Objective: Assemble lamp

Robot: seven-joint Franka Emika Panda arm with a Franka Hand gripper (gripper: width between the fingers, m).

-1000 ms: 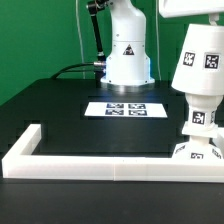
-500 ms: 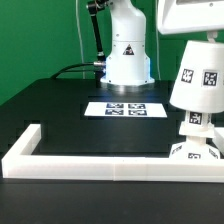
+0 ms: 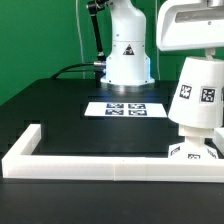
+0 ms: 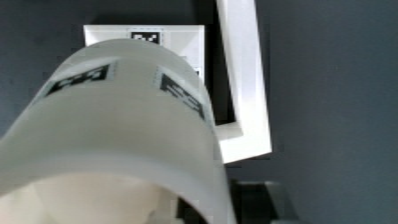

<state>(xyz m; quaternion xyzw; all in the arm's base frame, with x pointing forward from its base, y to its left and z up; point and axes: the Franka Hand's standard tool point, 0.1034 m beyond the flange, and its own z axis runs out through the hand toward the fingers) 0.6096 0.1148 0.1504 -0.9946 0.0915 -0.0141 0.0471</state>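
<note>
— What can't you make out from where you sit?

— My jaws, mostly. In the wrist view the shade (image 4: 125, 130) fills the left and middle, and only a dark blurred bit of my own hardware shows at the frame's edge, so I cannot tell whether the jaws are clamped or slack. In the exterior view my gripper (image 3: 192, 25) is cut off by the picture's edge, and its fingers are hidden.

— And the lamp?

— The shade (image 3: 197, 95) hangs tilted at the exterior view's right, a white truncated cone with black-and-white tags on its wall (two show there). Under it sits the bulb (image 3: 196, 139), partly covered, and the tagged base (image 3: 194, 154) is half hidden behind the white bar frame (image 3: 80, 165).

— Anything else?

— The marker board (image 3: 126, 108) lies flat on the black tabletop (image 3: 60, 110), well apart from the lamp.
</note>
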